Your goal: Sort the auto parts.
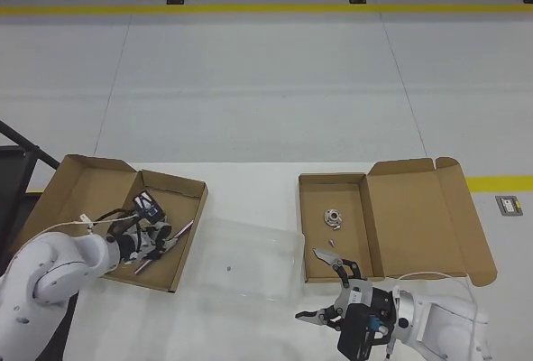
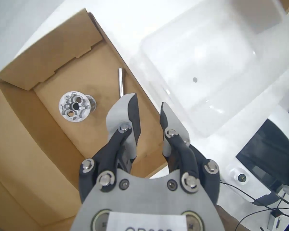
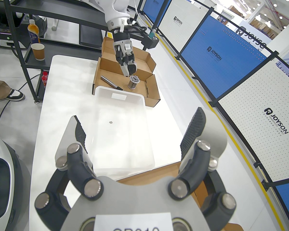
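A ribbed metal hub point(image 2: 74, 106) and a thin steel rod point(image 2: 120, 82) lie in the left cardboard box point(image 1: 86, 194). My left gripper point(image 2: 149, 114) hangs partly open well above that box's floor, holding nothing. From the right wrist view it point(image 3: 128, 67) sits right over the hub point(image 3: 133, 81). A second hub point(image 1: 333, 217) and a tiny piece point(image 1: 335, 242) lie in the right box point(image 1: 419, 217). My right gripper point(image 3: 137, 131) is wide open and empty near the table's front edge, by that box's near corner.
A clear plastic tray point(image 1: 248, 257) lies between the two boxes, holding one small dark speck point(image 2: 194, 80). Both boxes have lids folded open. A black shelf rack point(image 3: 19, 8) with a bottle and a paper cup stands past the table's far end.
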Available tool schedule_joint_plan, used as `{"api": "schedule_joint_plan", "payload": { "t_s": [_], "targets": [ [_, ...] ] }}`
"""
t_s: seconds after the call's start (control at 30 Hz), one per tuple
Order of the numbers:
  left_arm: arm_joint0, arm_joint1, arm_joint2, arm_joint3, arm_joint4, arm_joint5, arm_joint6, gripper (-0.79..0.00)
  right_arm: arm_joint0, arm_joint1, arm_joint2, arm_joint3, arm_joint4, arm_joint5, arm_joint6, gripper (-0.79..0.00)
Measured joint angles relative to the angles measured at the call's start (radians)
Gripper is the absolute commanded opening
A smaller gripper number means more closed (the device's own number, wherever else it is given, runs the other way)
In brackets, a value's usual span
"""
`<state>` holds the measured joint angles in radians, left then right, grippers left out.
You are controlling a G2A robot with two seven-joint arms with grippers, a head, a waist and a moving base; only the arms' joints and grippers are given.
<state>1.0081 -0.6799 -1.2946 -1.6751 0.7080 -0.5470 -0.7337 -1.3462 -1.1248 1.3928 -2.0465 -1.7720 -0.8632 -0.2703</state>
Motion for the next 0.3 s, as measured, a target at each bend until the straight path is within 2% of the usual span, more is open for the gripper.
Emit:
{"api": "schedule_joint_plan", "payload": {
  "t_s": [0.07, 0.1, 0.17, 0.3],
  "targets": [
    [0.084, 0.011, -0.074, -0.064, -0.009, 0.018, 0.057, -0.403, 0.0, 0.0, 0.0, 0.0, 0.0, 0.0, 0.0, 0.0],
    [0.12, 0.014, -0.104, -0.088, -0.014, 0.023, 0.086, -0.24, 0.0, 0.0, 0.0, 0.0, 0.0, 0.0, 0.0, 0.0],
    [0.202, 0.018, -0.167, -0.135, -0.024, 0.031, 0.161, 0.0, 0.0, 0.0, 0.0, 0.0, 0.0, 0.0, 0.0, 0.0],
    [0.334, 0.019, -0.266, -0.193, 0.002, 0.08, 0.301, 0.0, 0.0, 0.0, 0.0, 0.0, 0.0, 0.0, 0.0, 0.0]
  ]
}}
